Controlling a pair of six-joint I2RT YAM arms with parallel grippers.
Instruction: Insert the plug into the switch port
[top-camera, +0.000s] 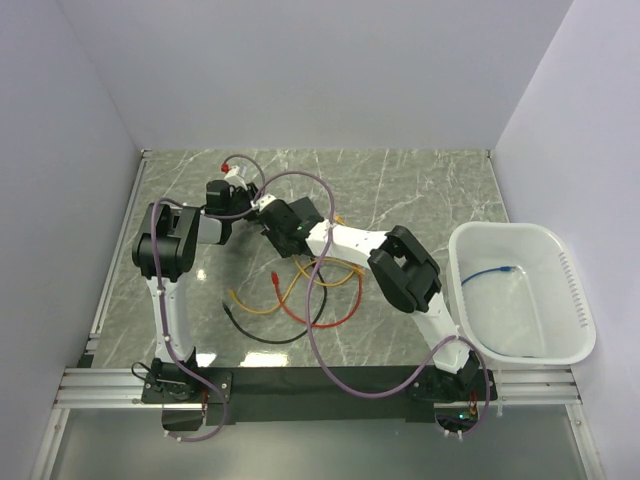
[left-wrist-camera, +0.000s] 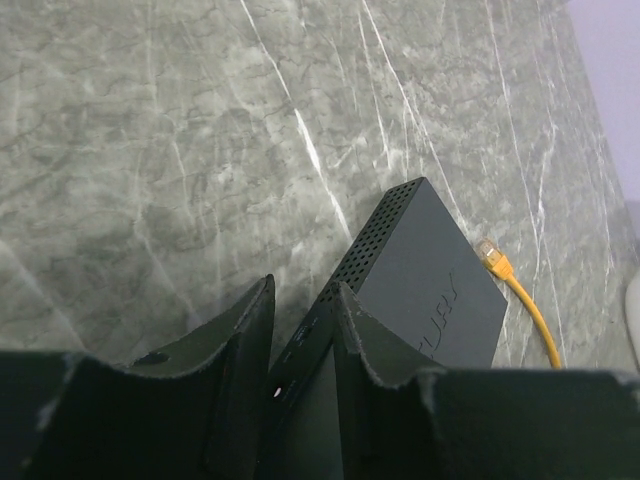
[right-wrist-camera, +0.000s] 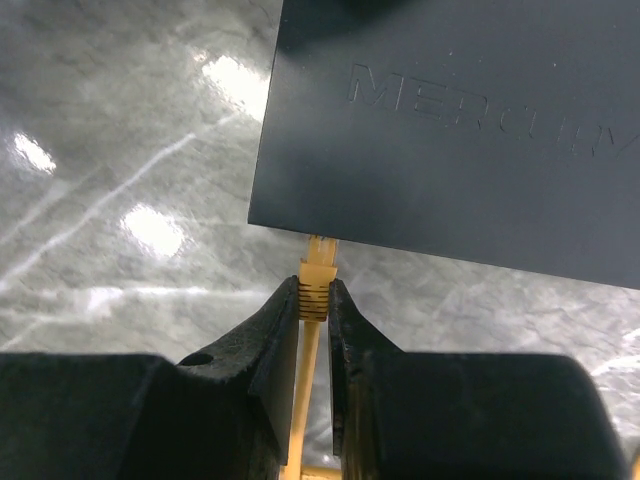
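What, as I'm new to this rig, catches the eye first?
The right gripper pinches a yellow plug, its tip at the edge of the black switch. The left gripper clamps that switch left of the table's centre; coloured cables tangle nearby, and a white tub sits at the right.

On my feed the counter (top-camera: 420, 190) is grey-green marble with pale veins. Near its middle lies a loose tangle: a yellow cable (top-camera: 345, 270), a red cable (top-camera: 300, 318) and a black cable (top-camera: 262, 338). A white tub (top-camera: 505, 228) sits at the right edge. The switch (left-wrist-camera: 420, 270) is low over the stone, but I cannot tell whether it rests flat.
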